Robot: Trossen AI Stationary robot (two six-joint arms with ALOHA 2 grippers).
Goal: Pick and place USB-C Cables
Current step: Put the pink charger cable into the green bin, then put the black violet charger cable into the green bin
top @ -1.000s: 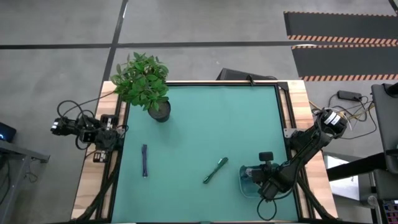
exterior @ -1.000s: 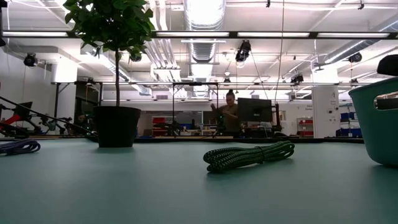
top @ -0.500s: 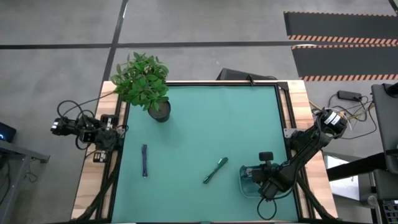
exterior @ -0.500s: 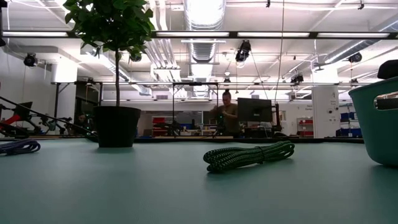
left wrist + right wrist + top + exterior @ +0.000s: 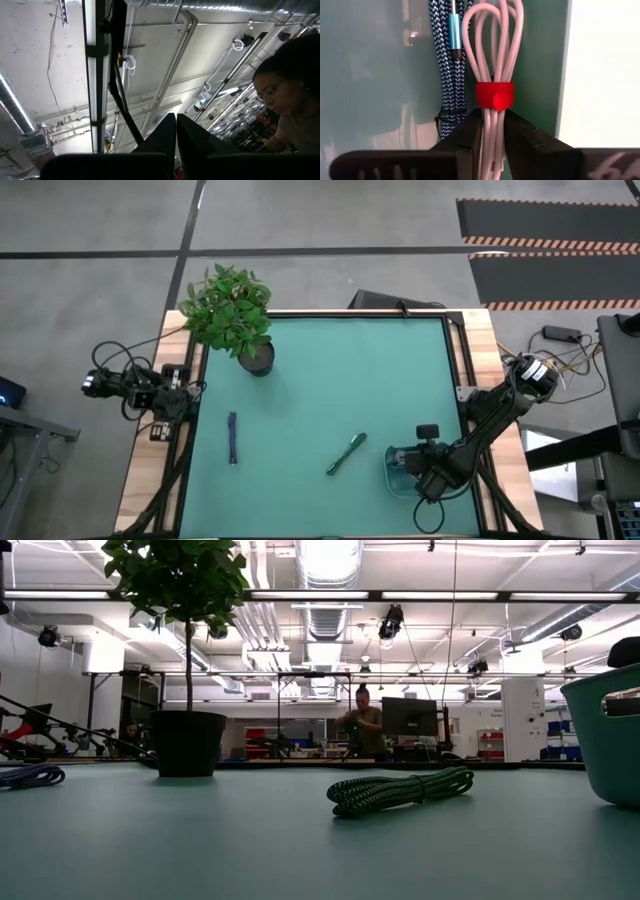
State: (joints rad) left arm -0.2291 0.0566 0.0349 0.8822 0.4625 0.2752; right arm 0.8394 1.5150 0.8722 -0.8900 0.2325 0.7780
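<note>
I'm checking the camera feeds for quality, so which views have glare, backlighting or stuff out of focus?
Low view: bright ceiling lights backlight the potted plant into near silhouette; the green cable is sharp. Left wrist view: a glaring strip light, with a person blurred at the edge. Right wrist view: the right claw holds the white cable in focus inside the bin, whose wall shows hazy reflections.

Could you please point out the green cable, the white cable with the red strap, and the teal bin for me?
Green cable (image 5: 400, 789): low view, middle of the coiled bundle.
White cable (image 5: 495, 55): right wrist view, its looped strands above the red strap.
Teal bin (image 5: 605, 740): low view, its outer wall.
</note>
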